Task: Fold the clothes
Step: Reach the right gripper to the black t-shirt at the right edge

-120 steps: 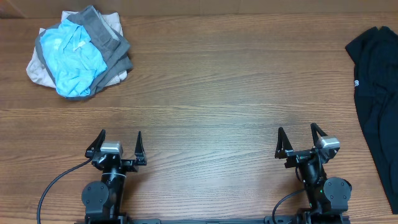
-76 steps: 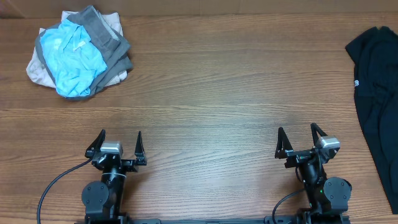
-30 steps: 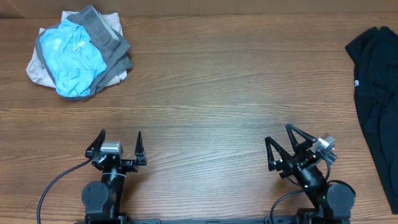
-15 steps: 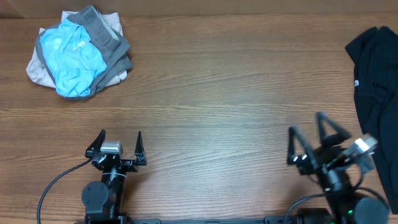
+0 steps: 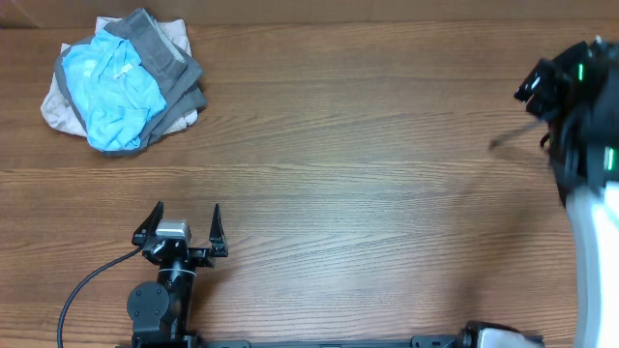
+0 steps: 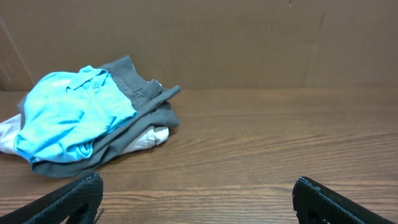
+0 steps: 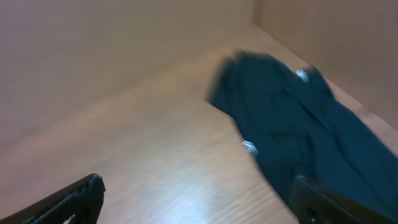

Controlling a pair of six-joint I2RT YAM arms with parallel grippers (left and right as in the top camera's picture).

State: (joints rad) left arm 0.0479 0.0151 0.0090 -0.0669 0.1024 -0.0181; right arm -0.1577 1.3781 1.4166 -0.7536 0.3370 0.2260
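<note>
Clothes (image 7: 298, 124): black, crumpled on surface (image 5: 348, 145).
Right arm (image 5: 580, 106): near clothes, jaws wide apart.
Left arm (image 5: 160, 302): well apart from clothes, jaws wide apart.

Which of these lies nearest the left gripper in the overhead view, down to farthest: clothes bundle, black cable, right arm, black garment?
From the left gripper:
1. The black cable, trailing from its base, near-left edge.
2. The clothes bundle, far-left corner.
3. The right arm and black garment, both at the far right edge; too close to call.
</note>
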